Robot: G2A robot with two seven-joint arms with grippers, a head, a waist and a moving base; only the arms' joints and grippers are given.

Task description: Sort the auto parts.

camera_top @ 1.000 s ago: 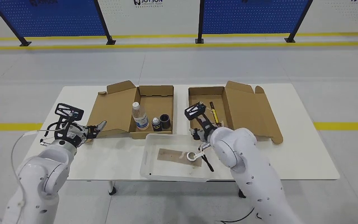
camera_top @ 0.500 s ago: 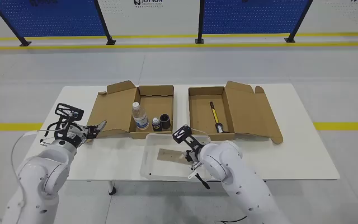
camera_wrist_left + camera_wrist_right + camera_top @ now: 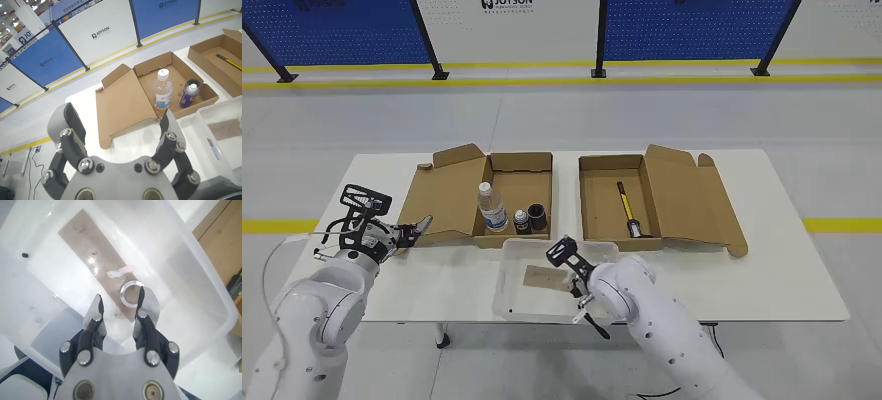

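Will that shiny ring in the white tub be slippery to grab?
Probably slippery: the ring looks like smooth polished metal. It seems stiff, not bendy. It lies flat in the tub, so a push would likely slide it, not roll it.

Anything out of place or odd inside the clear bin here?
A crumpled pale scrap, like tape or wrapper, lies on the brown sheet in the clear bin, beside the metal ring. It looks like litter, not a part.
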